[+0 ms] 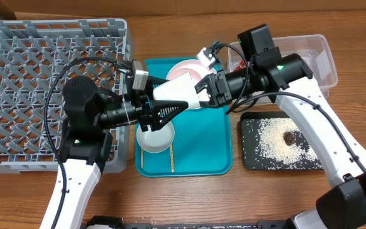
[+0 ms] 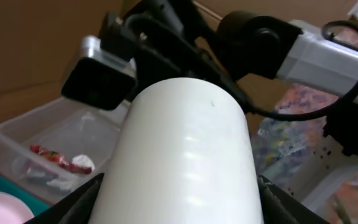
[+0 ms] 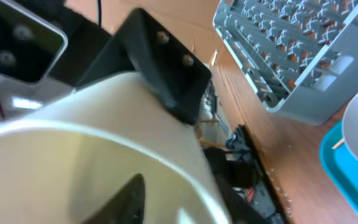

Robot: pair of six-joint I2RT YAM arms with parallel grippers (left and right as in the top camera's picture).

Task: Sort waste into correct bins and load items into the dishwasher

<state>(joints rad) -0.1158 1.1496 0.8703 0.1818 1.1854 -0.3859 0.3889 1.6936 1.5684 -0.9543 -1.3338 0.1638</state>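
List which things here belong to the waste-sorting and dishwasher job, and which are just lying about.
Job:
- white cup
- pink dish
- grey bowl
- chopsticks
- snack wrapper
- tissue
- rice
- brown lump
- clear tub
- black tray
- dish rack

Lying about:
- teal tray

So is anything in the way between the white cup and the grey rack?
No object, only the robot itself. The white cup hangs over the teal tray, gripped by the left claw while the right claw opens to let go. The left arm's own body lies between it and the grey rack.
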